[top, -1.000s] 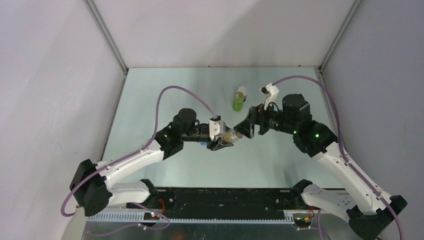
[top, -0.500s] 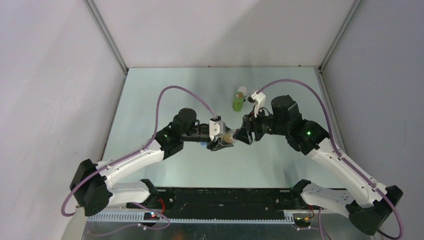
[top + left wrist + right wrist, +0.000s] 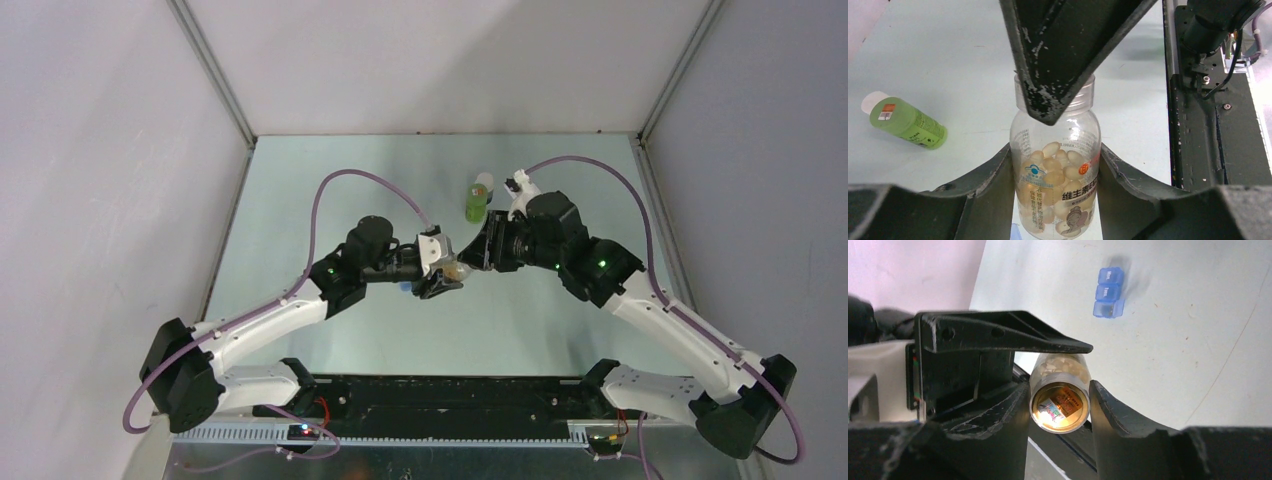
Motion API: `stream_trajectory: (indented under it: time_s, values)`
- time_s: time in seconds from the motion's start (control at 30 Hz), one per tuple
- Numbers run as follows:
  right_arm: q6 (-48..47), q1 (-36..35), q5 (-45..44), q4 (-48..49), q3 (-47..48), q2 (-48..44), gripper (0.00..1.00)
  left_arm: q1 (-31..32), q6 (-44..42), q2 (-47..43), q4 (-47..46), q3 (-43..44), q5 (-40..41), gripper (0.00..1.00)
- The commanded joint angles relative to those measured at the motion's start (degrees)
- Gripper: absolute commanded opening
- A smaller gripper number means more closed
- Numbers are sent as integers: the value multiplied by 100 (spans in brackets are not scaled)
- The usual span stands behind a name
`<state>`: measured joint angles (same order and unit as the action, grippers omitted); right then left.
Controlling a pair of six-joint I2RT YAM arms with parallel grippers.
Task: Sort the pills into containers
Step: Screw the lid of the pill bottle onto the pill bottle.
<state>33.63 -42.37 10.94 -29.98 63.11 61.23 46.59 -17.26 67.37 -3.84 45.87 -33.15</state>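
Both left gripper (image 3: 1055, 160), right gripper (image 3: 1060, 395) clamp pill bottle (image 3: 1058, 130), blue organizer (image 3: 1108, 292) clear from right wrist only

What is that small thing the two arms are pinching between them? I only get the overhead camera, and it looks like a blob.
Observer: It's a clear pill bottle. The left wrist camera shows pale yellow capsules inside it.
Operator: Which arm actually has it?
Observer: The left gripper clamps its body. The right wrist camera shows the right gripper with a finger against each side of the bottle's top end.
Operator: Anything else nearby that I'm missing?
Observer: The right wrist camera shows a blue pill organiser lying on the table. It has three compartments, and two lids read Mon and Tues.
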Motion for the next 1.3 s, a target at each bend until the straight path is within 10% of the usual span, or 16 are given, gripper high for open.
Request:
stream_trajectory:
  time_s: [0.0, 0.13, 0.2, 0.7, 1.27]
  values:
    - [1780, -96, -1066, 285, 87, 5, 6, 73, -89, -70, -504, 234, 178, 0]
    - [1130, -92, -902, 510, 85, -220, 68, 76, -99, -44, -465, 246, 226, 0]
    - [546, -96, -814, 563, 70, -377, 83, 73, -100, -23, -410, 271, 212, 0]
    - [-3061, -87, 848, -5, -541, -1113, 86, 70, -312, 86, 183, 491, -560, 0]
    - [-2741, 163, 1233, 174, -540, -858, 74, 77, -666, 237, 812, 726, -1311, 0]
